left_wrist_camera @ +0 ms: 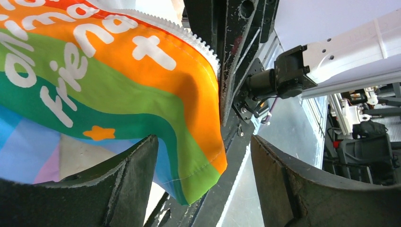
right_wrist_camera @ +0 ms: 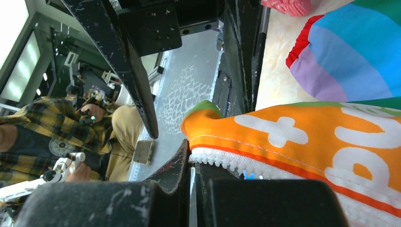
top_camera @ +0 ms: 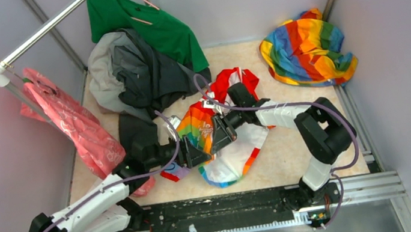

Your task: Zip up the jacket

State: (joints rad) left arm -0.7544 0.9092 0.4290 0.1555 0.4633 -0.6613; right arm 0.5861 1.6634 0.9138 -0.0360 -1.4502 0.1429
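The jacket [top_camera: 234, 159], white with rainbow panels and a red hood, lies crumpled mid-table. My right gripper [top_camera: 221, 130] is shut on its front edge at the white zipper teeth [right_wrist_camera: 222, 160] and holds it lifted; the fingers pinch [right_wrist_camera: 191, 189] just under the orange panel [right_wrist_camera: 307, 137]. My left gripper [top_camera: 199, 153] is open right next to it. In the left wrist view the jacket's lower corner [left_wrist_camera: 201, 156] hangs between the two spread fingers [left_wrist_camera: 127, 179], touching neither clearly. The zipper teeth [left_wrist_camera: 189, 33] run up beside the right gripper's black body. No slider shows.
A dark grey garment [top_camera: 143, 79] and a green shirt on a hanger [top_camera: 147, 21] lie at the back left. A pink garment [top_camera: 74, 125] hangs from a rail [top_camera: 45, 26]. An all-rainbow cloth [top_camera: 306, 47] sits back right. A metal rail [top_camera: 234, 209] runs along the near edge.
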